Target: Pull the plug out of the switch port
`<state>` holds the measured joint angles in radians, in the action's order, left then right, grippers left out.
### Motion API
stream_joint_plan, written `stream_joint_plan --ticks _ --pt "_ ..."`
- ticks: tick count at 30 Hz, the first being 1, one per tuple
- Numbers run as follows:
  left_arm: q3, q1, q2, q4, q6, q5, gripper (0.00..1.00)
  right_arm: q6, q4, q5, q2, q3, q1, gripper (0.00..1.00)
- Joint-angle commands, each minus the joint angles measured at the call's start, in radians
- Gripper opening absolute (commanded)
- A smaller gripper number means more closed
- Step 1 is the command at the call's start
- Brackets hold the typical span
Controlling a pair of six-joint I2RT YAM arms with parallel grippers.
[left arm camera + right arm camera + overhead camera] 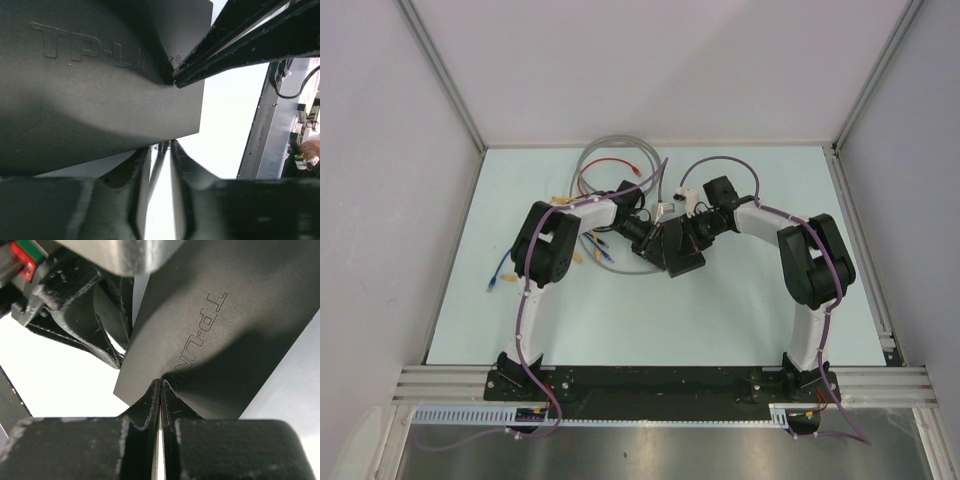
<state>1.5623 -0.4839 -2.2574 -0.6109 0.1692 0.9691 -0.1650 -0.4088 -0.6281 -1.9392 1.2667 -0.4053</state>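
**A:** Looking down from above, where does the switch point(678, 255) sit?

**B:** Near the middle of the table point(620, 320), wedged between both pincers. The left gripper point(648, 240) is at its 9 o'clock and the right gripper point(698, 232) at its 3. The plug is hidden under them.

**A:** And the left wrist view?

**B:** The switch point(100, 90) spreads toward 11 o'clock from the fingers point(132, 175), its near edge running roughly 8 to 2. The jaws stand narrowly apart with a thin grey strip point(158, 167) between them. Whether they grip it, I cannot tell.

**A:** Right wrist?

**B:** Clenched. The fingertips point(147, 400) meet on the switch's broad face, and the box spreads toward 1 o'clock. I judge the right arm steadies the box while the left closes its jaws.
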Motion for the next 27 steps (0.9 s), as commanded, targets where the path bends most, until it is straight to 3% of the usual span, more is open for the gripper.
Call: stream_joint_plan --ticks 1,6,11,15,27 --pt "0.022 -0.012 -0.013 0.002 0.067 -0.093 0.22 -0.037 -0.085 0.157 -0.084 -0.044 -0.015 0.03" --pt "0.03 -0.013 -0.013 -0.012 0.079 -0.13 0.08 -0.034 -0.084 0.166 -0.084 -0.044 -0.017 0.04" --pt "0.064 -0.013 -0.021 -0.071 0.133 -0.156 0.0 -0.034 -0.085 0.177 -0.084 -0.046 -0.023 0.04" --pt "0.117 -0.01 -0.045 -0.138 0.168 -0.168 0.0 -0.033 -0.088 0.185 -0.086 -0.046 -0.026 0.04" --pt "0.05 -0.015 -0.004 -0.125 0.122 -0.173 0.0 -0.027 -0.087 0.189 -0.092 -0.044 -0.027 0.04"
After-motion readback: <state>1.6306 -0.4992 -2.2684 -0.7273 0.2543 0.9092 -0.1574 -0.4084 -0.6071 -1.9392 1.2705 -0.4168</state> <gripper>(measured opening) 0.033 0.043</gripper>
